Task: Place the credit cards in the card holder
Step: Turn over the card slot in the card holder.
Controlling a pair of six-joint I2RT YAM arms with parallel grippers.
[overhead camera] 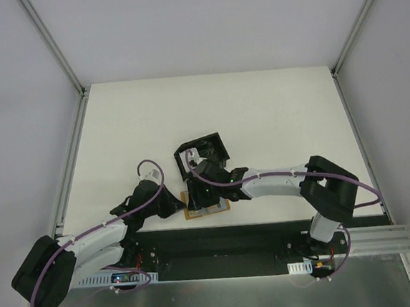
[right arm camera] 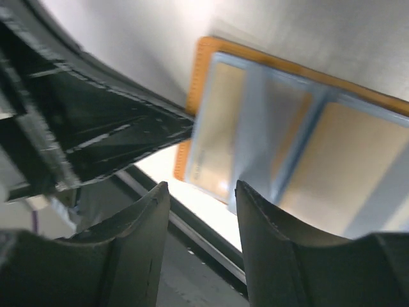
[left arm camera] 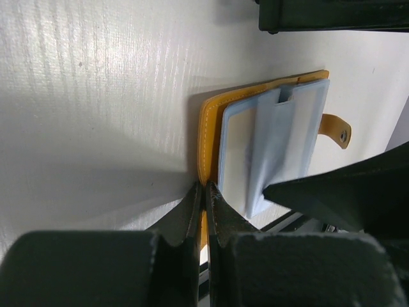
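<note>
The tan-orange folding wallet lies open near the table's front edge, its clear plastic sleeves facing up. Tan cards show through the sleeves in the right wrist view. My left gripper is shut on the wallet's orange edge; in the top view the left gripper is at the wallet's left side. My right gripper is open and empty, hovering just over the wallet's near corner. The black box stands just behind the wallet, partly hidden by the right arm.
The black metal base rail runs along the table's front edge right below the wallet. The black box's wall shows at the top of the left wrist view. White walls and frame posts bound the table.
</note>
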